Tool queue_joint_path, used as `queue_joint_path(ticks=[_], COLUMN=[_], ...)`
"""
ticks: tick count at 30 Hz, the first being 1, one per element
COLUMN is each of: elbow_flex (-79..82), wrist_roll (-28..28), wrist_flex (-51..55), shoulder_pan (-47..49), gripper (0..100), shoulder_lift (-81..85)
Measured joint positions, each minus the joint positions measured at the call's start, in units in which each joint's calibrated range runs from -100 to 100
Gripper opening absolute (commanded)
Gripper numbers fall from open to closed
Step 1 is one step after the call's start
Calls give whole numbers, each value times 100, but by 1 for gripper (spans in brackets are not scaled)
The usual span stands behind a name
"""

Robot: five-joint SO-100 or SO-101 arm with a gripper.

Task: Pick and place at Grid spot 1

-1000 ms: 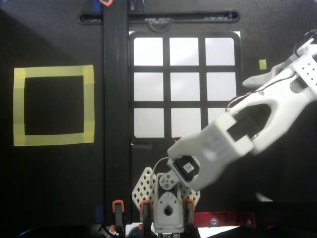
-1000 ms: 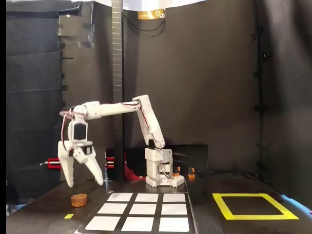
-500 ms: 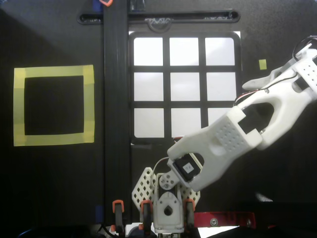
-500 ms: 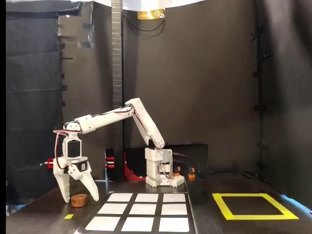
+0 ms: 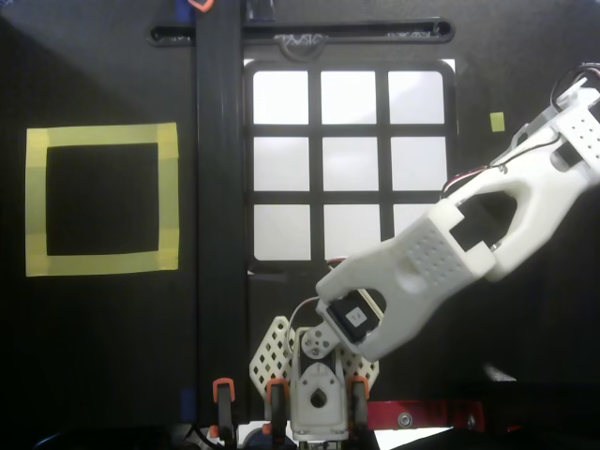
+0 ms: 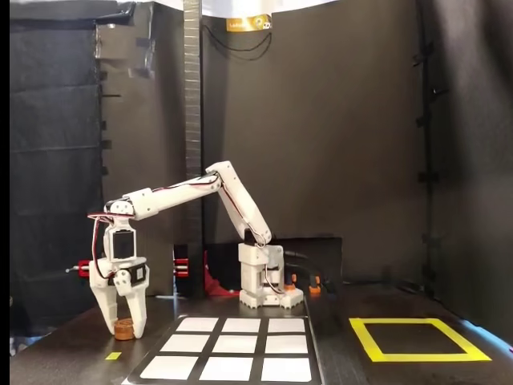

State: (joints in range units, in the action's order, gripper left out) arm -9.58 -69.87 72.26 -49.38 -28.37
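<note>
In the fixed view my gripper (image 6: pixel 124 329) points straight down at the table's left, left of the black-framed grid. Its two fingers stand close on either side of a small brown disc (image 6: pixel 123 326) that rests on the table; the jaws look shut on it. Grid spot 1 (image 5: pixel 280 97) is the white top-left cell with a rounded corner in the overhead view; nothing lies on it. In the fixed view it is the near right cell (image 6: pixel 285 369). In the overhead view the arm (image 5: pixel 441 253) reaches right and the gripper and disc lie mostly hidden under it.
A yellow-tape square (image 5: pixel 101 200) lies left of the grid in the overhead view and right of it in the fixed view (image 6: pixel 418 338). A small yellow tape mark (image 5: pixel 497 121) sits right of the grid. A black vertical bar (image 5: pixel 221 187) crosses the overhead view. The arm's base (image 5: pixel 319 394) is clamped at the bottom.
</note>
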Motion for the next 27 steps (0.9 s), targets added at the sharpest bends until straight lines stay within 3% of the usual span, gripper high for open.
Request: queue_joint_path(ticks=[19,27], elbow_flex=[27,27], wrist_roll=[29,1192], wrist_flex=[1723,2052], shoulder_pan=[90,1313], gripper=[15,15], shoulder_lift=[2010,2185])
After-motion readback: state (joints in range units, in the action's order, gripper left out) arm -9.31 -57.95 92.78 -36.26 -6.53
